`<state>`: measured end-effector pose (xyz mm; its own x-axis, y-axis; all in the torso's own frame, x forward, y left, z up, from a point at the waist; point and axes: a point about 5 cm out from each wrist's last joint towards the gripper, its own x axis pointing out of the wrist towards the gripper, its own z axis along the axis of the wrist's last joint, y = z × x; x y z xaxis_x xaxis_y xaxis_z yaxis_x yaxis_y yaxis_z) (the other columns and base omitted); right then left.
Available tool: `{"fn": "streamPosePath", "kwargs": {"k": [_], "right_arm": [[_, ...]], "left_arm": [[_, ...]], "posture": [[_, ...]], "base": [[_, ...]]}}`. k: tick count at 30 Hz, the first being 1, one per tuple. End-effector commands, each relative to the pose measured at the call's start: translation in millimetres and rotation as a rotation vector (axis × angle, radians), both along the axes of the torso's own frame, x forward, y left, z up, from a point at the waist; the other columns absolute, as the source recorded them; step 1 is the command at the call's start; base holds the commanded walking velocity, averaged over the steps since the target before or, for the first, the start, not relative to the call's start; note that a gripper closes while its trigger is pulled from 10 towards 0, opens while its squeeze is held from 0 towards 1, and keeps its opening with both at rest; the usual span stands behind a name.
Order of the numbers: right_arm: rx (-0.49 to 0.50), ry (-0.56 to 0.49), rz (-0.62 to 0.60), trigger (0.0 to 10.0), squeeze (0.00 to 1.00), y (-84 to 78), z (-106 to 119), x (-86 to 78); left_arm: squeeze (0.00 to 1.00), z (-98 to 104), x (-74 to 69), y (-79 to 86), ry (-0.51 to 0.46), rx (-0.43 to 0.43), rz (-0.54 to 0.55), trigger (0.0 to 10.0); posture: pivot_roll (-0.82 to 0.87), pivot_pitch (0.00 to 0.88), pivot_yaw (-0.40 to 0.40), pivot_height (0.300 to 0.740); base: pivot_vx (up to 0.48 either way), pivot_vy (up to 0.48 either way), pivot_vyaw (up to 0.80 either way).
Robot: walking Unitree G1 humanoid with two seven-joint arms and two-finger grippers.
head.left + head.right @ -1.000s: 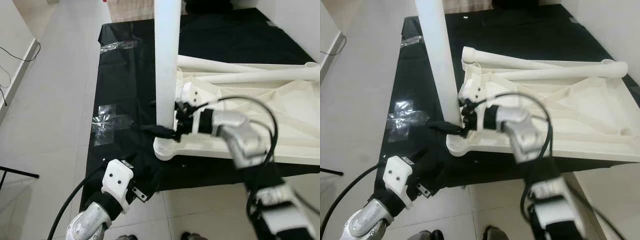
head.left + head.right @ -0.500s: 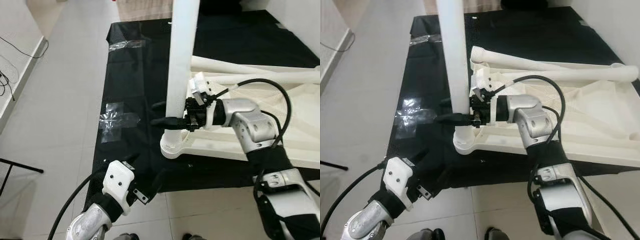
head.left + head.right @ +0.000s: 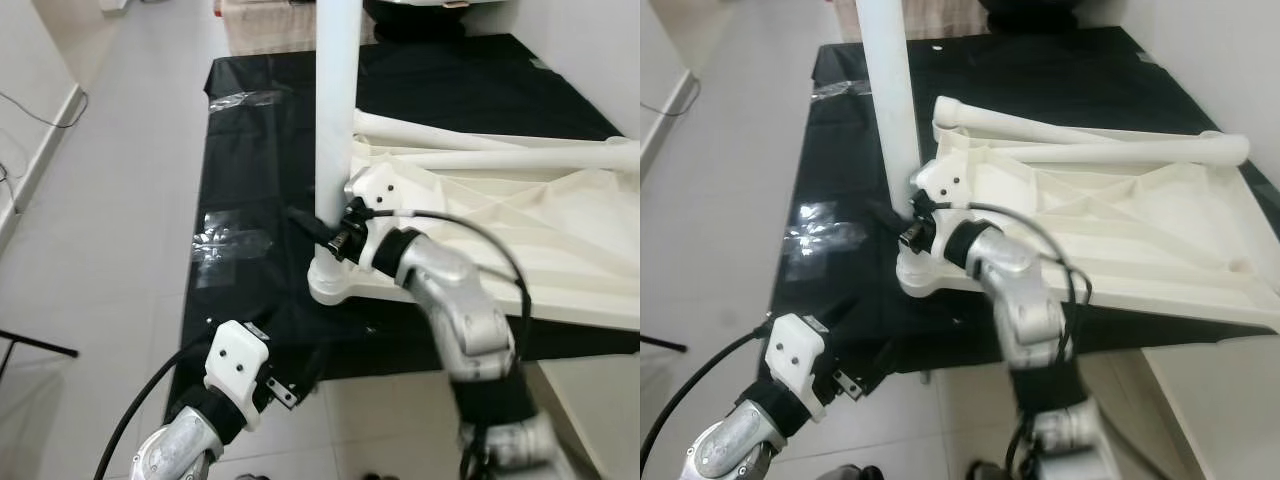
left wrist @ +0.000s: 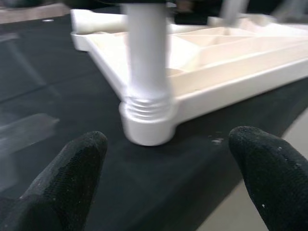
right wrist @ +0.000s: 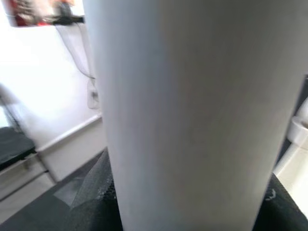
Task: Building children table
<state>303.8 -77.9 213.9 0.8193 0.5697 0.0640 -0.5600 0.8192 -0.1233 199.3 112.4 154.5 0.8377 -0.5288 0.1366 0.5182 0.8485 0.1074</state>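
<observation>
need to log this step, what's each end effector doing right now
Left end effector: open, holding nothing, low before the corner socket.
Right end effector: closed around the upright white table leg, near its base.

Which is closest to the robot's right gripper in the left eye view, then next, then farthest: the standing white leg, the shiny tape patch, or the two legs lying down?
1. Standing white leg, at the right gripper.
2. Shiny tape patch, to its left on the black mat.
3. Two lying legs, farther back, right.

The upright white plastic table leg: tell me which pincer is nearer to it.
Right. The right pincer is at the upright white plastic table leg, just above its corner socket. The left pincer hangs lower, over the black mat by its near edge, apart from the leg.
</observation>
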Motion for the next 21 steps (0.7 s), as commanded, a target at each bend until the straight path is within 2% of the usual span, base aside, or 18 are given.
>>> {"fn": "streamPosePath", "kwargs": {"k": [1, 6, 8, 9, 10, 11, 14, 17, 18, 19, 20, 21], "right_arm": [[-0.055, 0.259, 0.025, 0.0, 0.0, 2.1, -49.5, -5.9], [-0.043, 0.21, 0.074, 0.0, 0.0, 2.5, -37.7, 7.4], [-0.035, 0.163, 0.077, 10.0, 0.0, -0.4, -27.9, 14.4], [-0.017, 0.143, 0.083, 10.0, 0.0, -1.6, -23.2, 16.2], [-0.002, 0.127, 0.122, 10.0, 0.93, -0.4, -17.3, 14.2], [0.011, 0.112, 0.149, 10.0, 1.0, -0.4, -12.5, 13.0], [0.033, 0.091, 0.193, 10.0, 1.0, -0.4, -3.0, 8.5], [-0.032, 0.032, 0.401, 10.0, 1.0, -7.5, 5.6, -0.1], [-0.032, 0.032, 0.401, 10.0, 1.0, -7.5, 5.6, -0.1], [-0.067, 0.026, 0.463, 10.0, 1.0, -11.3, 6.6, -2.1], [-0.102, 0.018, 0.514, 10.0, 0.29, -16.0, 9.5, -1.1], [-0.102, 0.018, 0.514, 10.0, 0.29, -16.0, 9.5, -1.1]], "left_arm": [[0.0, -3.2, 2.7, 0.6, 0.016, 0.002, -0.006, 10.0], [0.0, -3.7, 6.6, -1.6, 0.014, -0.002, -0.016, 10.0], [0.0, -3.2, 7.8, -1.3, 0.009, -0.002, -0.006, 10.0], [0.0, -2.9, 8.1, -1.1, 0.006, -0.002, 0.001, 10.0], [0.0, -2.5, 8.4, -0.9, 0.003, -0.002, 0.007, 10.0], [0.0, -2.4, 8.7, -0.6, 0.002, -0.003, 0.012, 10.0], [0.0, -1.9, 9.2, -0.5, 0.0, -0.004, 0.015, 10.0], [0.0, -2.0, 9.6, -1.1, 0.005, -0.009, 0.009, 10.0], [0.0, -2.0, 9.6, -1.1, 0.005, -0.009, 0.009, 10.0], [0.0, -2.1, 9.5, -1.5, 0.006, -0.009, 0.006, 10.0], [0.0, -2.2, 9.2, -1.9, 0.006, -0.009, 0.003, 10.0], [0.0, -2.2, 9.2, -1.9, 0.006, -0.009, 0.003, 10.0]], "posture": [[0.01, 0.22, 0.015, 0.74], [0.01, 0.21, 0.005, 0.74], [0.02, 0.212, -0.001, 0.74], [0.02, 0.212, -0.002, 0.74], [0.02, 0.212, -0.006, 0.74], [0.02, 0.213, -0.007, 0.74], [0.02, 0.216, -0.009, 0.74], [0.03, 0.217, -0.006, 0.74], [0.03, 0.217, -0.006, 0.74], [0.03, 0.218, -0.006, 0.74], [0.03, 0.217, -0.007, 0.74], [0.03, 0.217, -0.007, 0.74]], "base": [[0.0, 0.0, 0.0], [0.0, 0.0, 0.0], [0.0, 0.0, 0.0], [0.0, 0.0, 0.0], [0.0, 0.0, 0.0], [0.0, 0.0, 0.0], [0.0, 0.0, 0.0], [0.0, 0.0, 0.0], [0.0, 0.0, 0.0], [0.0, 0.0, 0.0], [0.0, 0.0, 0.0], [0.0, 0.0, 0.0]]}}
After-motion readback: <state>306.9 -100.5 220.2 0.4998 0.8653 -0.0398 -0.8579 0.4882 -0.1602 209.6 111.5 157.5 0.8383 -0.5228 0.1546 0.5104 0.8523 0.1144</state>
